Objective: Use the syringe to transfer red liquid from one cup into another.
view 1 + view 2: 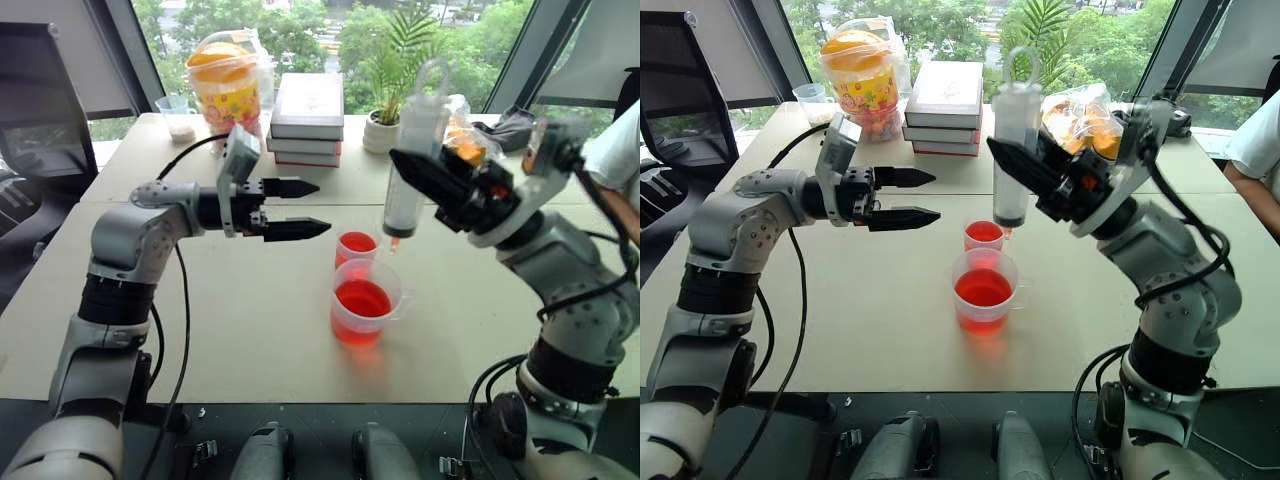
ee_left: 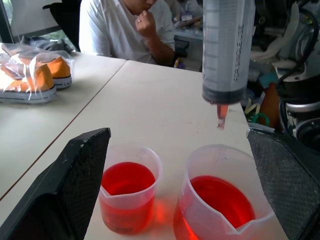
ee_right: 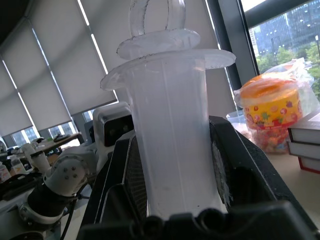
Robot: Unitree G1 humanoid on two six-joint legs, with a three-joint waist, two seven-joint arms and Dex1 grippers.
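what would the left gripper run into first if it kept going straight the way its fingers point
Probably the syringe, held upright in the right gripper. The open left gripper points level across the table toward it, passing above both cups of red liquid. Depth is hard to judge, so it might slip just past the barrel.

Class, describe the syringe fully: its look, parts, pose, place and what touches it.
The syringe is a large clear plastic barrel with printed graduation marks, a wide flange and a looped plunger handle on top. Its dark plunger seal sits low, near the small reddish tip, so the barrel looks empty. It hangs upright, tip down, just above the smaller cup, not touching it. The right gripper is shut on its barrel, black fingers pressed against either side.
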